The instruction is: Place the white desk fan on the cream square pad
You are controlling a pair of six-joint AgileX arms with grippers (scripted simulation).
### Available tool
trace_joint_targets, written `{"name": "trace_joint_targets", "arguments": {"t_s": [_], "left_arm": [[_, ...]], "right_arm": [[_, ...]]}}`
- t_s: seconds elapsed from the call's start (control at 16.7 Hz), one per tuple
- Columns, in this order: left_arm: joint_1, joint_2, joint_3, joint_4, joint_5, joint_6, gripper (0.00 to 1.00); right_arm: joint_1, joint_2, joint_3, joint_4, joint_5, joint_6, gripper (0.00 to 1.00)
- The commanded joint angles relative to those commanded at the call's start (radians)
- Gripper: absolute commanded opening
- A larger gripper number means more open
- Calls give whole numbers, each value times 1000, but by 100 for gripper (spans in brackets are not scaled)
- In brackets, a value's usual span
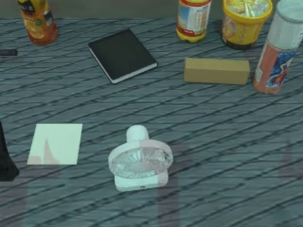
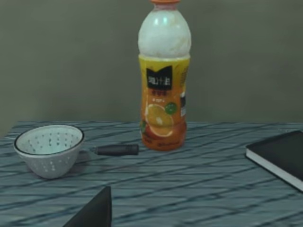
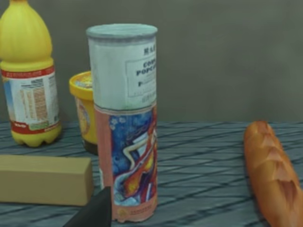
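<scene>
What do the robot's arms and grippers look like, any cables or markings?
The left arm is a plain black rounded bulk at the top view's left edge. Of the left gripper, its wrist view shows only a matte black, pointed wedge; the right gripper shows the same in its own view. No cables or markings are visible. The right arm is outside the top view.

The white plastic desk fan [image 1: 140,161] lies on the grey-streaked table [image 1: 222,137], and everything else is placed from it. The thin cream square pad [image 1: 56,144] lies flat to its left, apart from it. Behind the fan and slightly left lies the flat black tablet-like slab [image 1: 122,55]; farther left stands the orange juice bottle [image 1: 38,20]. Behind and to the right lies the brown cardboard box [image 1: 216,71], with the yellow bottle [image 1: 192,20] and yellow tub [image 1: 245,21] behind the box and the tall printed canister [image 1: 279,49] to its right.
</scene>
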Motion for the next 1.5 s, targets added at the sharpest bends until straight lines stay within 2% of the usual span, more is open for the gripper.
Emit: {"name": "trace_joint_targets", "arguments": {"t_s": [0.24,0.48,1.2,1.5], "left_arm": [[-18,31,29,-31,1,15,100],[-108,220,208,-197,1,92,100],[-572,1367,1250,-1069,0,478,100],[-723,1735,1594,-1339,2,603,100]], "right_arm": [[0,0,0,0,0,0,100],[0,0,0,0,0,0,100],[0,0,0,0,0,0,100],[0,0,0,0,0,0,100]]}}
